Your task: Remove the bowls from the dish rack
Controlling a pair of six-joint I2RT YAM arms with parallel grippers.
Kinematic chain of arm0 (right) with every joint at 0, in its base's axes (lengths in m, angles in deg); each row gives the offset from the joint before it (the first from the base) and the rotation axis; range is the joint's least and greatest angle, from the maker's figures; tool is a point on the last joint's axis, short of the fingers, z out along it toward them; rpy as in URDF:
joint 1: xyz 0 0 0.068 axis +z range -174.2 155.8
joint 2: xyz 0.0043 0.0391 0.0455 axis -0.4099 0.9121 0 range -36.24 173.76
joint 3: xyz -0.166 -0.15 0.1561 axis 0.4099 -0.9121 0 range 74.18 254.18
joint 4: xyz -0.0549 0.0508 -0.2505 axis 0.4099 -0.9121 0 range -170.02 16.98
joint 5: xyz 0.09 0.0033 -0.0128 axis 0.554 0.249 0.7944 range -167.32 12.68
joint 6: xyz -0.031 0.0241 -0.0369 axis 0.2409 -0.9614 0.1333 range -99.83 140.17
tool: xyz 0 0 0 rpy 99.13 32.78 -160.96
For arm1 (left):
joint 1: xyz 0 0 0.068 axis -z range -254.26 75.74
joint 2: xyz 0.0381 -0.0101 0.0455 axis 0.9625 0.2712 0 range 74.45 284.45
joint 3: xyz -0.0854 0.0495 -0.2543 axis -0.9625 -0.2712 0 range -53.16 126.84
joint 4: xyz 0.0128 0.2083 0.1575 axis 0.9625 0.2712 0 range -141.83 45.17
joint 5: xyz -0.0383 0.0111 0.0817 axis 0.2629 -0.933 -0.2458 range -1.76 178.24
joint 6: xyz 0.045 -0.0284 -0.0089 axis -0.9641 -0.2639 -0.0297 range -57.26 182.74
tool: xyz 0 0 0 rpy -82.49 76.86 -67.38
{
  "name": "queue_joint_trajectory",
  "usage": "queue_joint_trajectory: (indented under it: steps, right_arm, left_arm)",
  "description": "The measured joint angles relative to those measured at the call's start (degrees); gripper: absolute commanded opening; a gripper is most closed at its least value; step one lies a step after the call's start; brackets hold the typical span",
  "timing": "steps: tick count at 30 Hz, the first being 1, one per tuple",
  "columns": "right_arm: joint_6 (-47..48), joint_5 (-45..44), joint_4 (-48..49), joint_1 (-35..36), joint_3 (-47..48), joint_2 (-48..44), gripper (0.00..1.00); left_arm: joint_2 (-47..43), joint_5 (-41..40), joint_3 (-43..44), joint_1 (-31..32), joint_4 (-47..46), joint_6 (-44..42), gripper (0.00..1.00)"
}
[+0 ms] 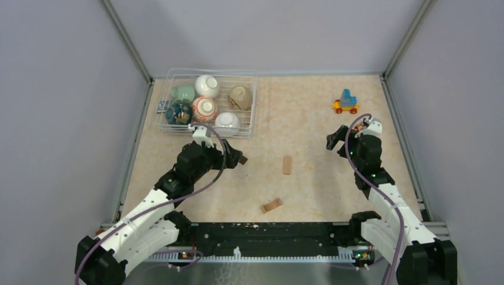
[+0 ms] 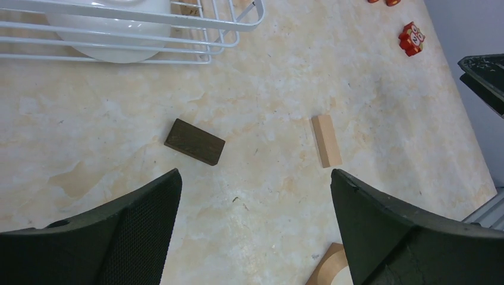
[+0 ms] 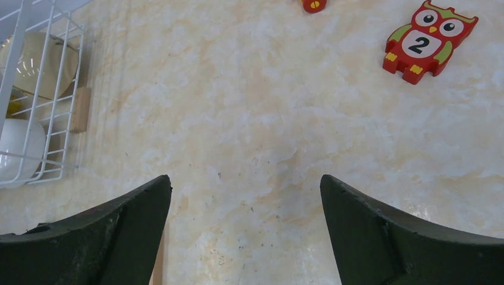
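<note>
The dish rack [image 1: 214, 72] stands at the far left of the table and holds several bowls: a white one [image 1: 207, 85], a pale-green one [image 1: 183, 93], a tan one [image 1: 241, 98], an orange-red patterned one [image 1: 204, 108], a dark one [image 1: 178, 113] and a white one [image 1: 227, 123] at the near edge. My left gripper [image 1: 230, 157] is open and empty, just in front of the rack's near right corner. Its wrist view shows the rack [image 2: 226, 27] and the near white bowl [image 2: 113, 35] above my gripper [image 2: 255, 178]. My right gripper [image 1: 336, 138] is open and empty over bare table at the right [image 3: 245, 181].
A dark block [image 2: 194, 141] and a light wooden block [image 2: 326, 140] lie ahead of my left gripper, and an arch-shaped block [image 1: 271, 205] lies nearer. A toy vehicle [image 1: 346, 103] stands at the far right. A red owl piece [image 3: 428, 41] lies by my right gripper. A wooden block [image 3: 80, 110] lies against the rack.
</note>
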Motion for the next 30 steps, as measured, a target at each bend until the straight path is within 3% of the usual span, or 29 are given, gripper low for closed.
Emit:
queue_joint_trajectory:
  steps: [7, 12, 17, 30]
  right_arm:
    - [-0.07, 1.53, -1.18, 0.00, 0.00, -0.02, 0.95]
    - [-0.02, 3.13, -4.35, 0.00, 0.59, -0.02, 0.95]
    - [0.09, 5.05, -7.32, 0.00, 2.71, -0.02, 0.95]
    - [0.20, 10.97, -8.90, 0.00, 5.75, 0.70, 0.95]
  left_arm:
    - [0.00, -4.79, 0.83, 0.00, 2.73, -0.63, 0.99]
    - [2.69, -9.66, 6.71, -1.90, 5.84, -0.87, 0.99]
    - [11.30, -13.11, 17.57, -8.33, 7.89, -1.46, 0.99]
    - [33.88, -27.30, 39.74, -14.60, 18.75, -10.71, 0.98]
